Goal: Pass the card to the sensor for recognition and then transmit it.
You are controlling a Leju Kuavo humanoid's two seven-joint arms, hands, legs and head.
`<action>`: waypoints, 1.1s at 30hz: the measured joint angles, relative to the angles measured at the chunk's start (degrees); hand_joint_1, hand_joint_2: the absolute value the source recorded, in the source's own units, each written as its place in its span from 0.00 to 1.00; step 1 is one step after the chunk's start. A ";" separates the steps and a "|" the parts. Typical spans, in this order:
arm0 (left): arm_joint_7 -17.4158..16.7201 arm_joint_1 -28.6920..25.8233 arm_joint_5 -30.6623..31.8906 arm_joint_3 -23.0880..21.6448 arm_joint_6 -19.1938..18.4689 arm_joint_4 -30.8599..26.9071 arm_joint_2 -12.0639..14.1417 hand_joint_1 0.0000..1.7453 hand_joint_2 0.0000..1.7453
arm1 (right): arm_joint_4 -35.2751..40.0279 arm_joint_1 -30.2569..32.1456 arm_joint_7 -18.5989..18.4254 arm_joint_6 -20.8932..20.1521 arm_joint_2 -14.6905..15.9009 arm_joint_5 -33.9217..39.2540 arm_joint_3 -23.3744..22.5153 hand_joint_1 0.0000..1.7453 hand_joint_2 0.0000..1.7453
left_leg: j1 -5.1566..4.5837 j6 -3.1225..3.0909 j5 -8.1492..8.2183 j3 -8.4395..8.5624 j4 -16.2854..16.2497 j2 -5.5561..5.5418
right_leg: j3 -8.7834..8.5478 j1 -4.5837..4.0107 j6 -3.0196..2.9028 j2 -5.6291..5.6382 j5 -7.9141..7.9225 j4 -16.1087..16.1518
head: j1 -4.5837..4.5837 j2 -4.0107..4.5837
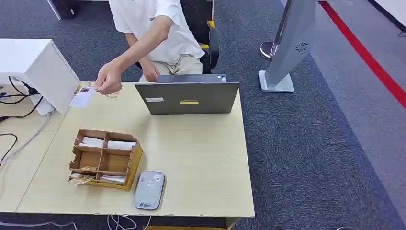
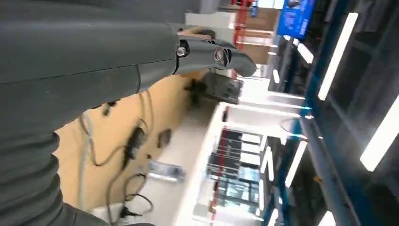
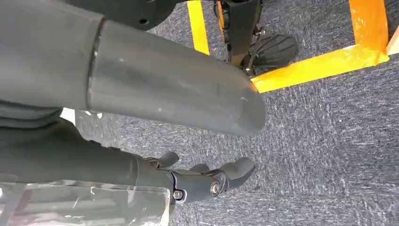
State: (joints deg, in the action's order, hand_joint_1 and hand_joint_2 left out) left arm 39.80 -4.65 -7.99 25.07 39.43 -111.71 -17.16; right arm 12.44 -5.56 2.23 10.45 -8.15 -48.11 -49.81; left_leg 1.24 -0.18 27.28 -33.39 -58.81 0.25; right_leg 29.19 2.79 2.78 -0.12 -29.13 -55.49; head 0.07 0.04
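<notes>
A person across the table pinches a white card (image 1: 82, 97) in a hand (image 1: 108, 80) above the table's far left corner. The grey card sensor (image 1: 149, 189) lies flat near the table's front edge, right of a cardboard organizer (image 1: 105, 159). My left hand (image 2: 207, 52) shows in the left wrist view with its fingers stretched out and nothing in them, a tan desk with cables beyond it. In the right wrist view my right hand (image 3: 207, 179) hangs over the grey carpet, fingers apart and holding nothing.
A grey laptop (image 1: 187, 96) stands at the back of the wooden table (image 1: 201, 158), its lid toward me. A white box (image 1: 33, 67) with cables sits at the left. A silver stand (image 1: 287, 48) rises on the carpet at the right. Yellow floor tape (image 3: 320, 66) lies below my right arm.
</notes>
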 joint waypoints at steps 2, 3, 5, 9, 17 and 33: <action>0.15 2.12 3.28 -1.14 0.11 -1.40 0.33 0.00 1.00 | -0.07 -0.17 -0.37 -0.09 0.00 -0.57 0.02 0.00 0.00 | -0.01 0.01 -0.01 0.00 0.00 0.00 | -0.01 0.01 -0.01 0.00 0.02 -0.01 | 0.00 0.00; 0.24 3.25 4.94 -1.80 0.15 -1.79 0.57 0.00 1.00 | -0.09 -0.23 -0.43 -0.15 -0.02 -0.68 0.02 0.00 0.00 | 0.00 0.01 -0.01 0.00 0.00 -0.01 | -0.01 0.00 -0.01 0.00 0.02 -0.01 | 0.00 0.00; 0.31 6.09 8.09 -2.89 0.17 -1.99 1.01 0.00 1.00 | -0.11 -0.40 -0.59 -0.17 -0.07 -1.16 0.13 0.00 0.00 | -0.01 -0.01 -0.03 -0.01 0.00 -0.02 | -0.08 0.00 0.01 -0.01 0.04 -0.02 | -0.02 0.00; 0.37 9.57 13.11 -4.16 0.22 -1.99 1.68 0.00 1.00 | -0.13 -0.66 -0.94 -0.33 -0.15 -1.84 0.42 0.00 0.00 | -0.01 -0.01 -0.04 0.00 0.00 0.05 | -0.12 0.00 0.00 0.07 0.06 -0.04 | -0.02 0.00; 0.39 20.72 37.80 -4.88 0.22 2.00 3.76 0.00 1.00 | -0.15 -1.62 -2.80 -1.64 -0.15 -4.85 2.03 0.00 0.00 | -0.01 0.05 -0.13 -0.02 -0.01 -0.02 | -0.10 0.00 0.00 0.02 0.09 -0.07 | 0.00 0.00; -5.93 45.16 76.70 -3.98 0.33 40.84 11.30 0.00 1.00 | -0.24 -3.38 -5.16 -2.27 -0.48 -6.60 4.90 0.00 0.00 | -0.01 0.21 -0.35 -0.12 -0.04 0.13 | 0.08 0.00 -0.13 0.21 0.32 -0.33 | -0.09 0.00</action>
State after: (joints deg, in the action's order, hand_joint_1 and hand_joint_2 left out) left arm 33.87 40.51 68.71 21.09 39.76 -70.87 -5.86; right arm 12.20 -8.95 -2.93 8.17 -8.63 -54.71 -44.92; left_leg 1.23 0.03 26.93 -33.51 -58.85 0.38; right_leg 29.28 2.79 2.65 0.09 -28.82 -55.82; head -0.02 0.04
